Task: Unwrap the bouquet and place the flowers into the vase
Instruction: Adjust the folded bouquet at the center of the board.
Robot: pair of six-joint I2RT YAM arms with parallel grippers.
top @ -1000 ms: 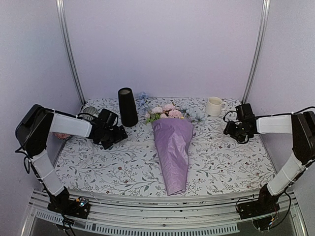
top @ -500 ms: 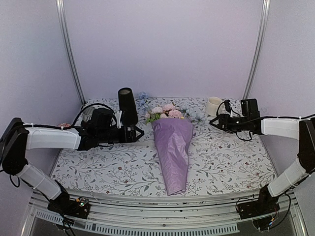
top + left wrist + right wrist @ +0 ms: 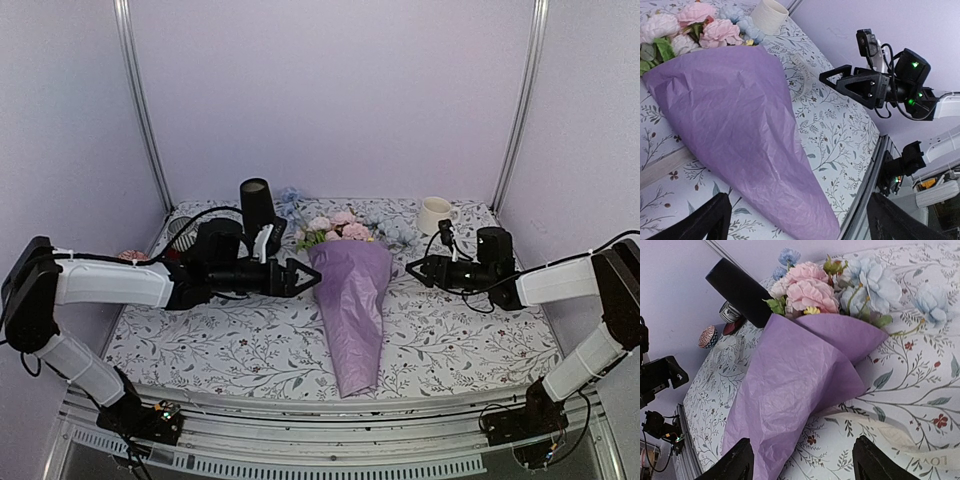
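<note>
Left gripper (image 3: 306, 277), jaws spread wide, sits just left of the bouquet (image 3: 350, 300); right gripper (image 3: 411, 271), jaws parted and empty, faces its other side, probably to peel the wrapping paper (image 3: 790, 390) apart.

The table (image 3: 470, 350) is being covered by a floral cloth (image 3: 200, 330) and enclosed by lilac walls (image 3: 330, 90) and metal posts (image 3: 140, 100).

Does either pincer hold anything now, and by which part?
Nothing is held. The left pincer and the right pincer stand open, one on each side of the bouquet.
</note>
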